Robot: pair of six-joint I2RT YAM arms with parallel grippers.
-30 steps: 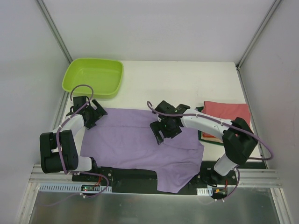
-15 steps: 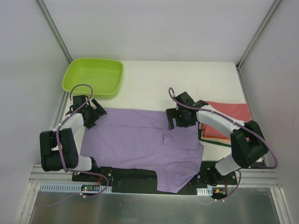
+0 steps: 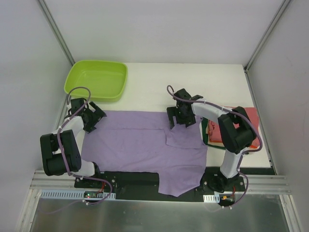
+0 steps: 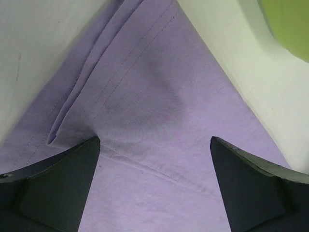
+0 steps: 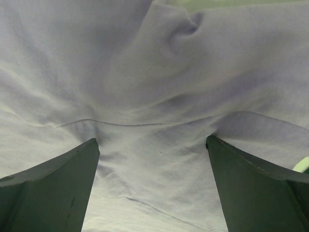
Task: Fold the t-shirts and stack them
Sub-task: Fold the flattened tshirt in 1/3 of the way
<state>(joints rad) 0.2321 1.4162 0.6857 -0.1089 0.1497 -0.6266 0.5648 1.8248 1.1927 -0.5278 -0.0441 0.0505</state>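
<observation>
A large lilac t-shirt [image 3: 140, 142] lies spread flat on the white table, its lower part hanging over the near edge. My left gripper [image 3: 91, 118] is open over the shirt's far left corner; the left wrist view shows its jaws wide apart [image 4: 154, 140] above a hemmed fold of the lilac cloth [image 4: 145, 96]. My right gripper [image 3: 178, 121] is open over the shirt's far edge; the right wrist view shows its jaws [image 5: 151, 141] apart on wrinkled lilac cloth [image 5: 154, 96]. A folded stack with a red shirt [image 3: 252, 115] on top lies at the right, mostly hidden by the right arm.
A lime-green plastic tub [image 3: 96, 79] stands at the far left, just beyond the left gripper, and its rim shows in the left wrist view [image 4: 289, 24]. White walls enclose the table. The arm bases and a metal rail run along the near edge.
My right gripper has moved from the shirt's middle to its far edge, further away and to the right. The shirt lies about as flat as before. My left gripper has shifted slightly outward at the left corner.
</observation>
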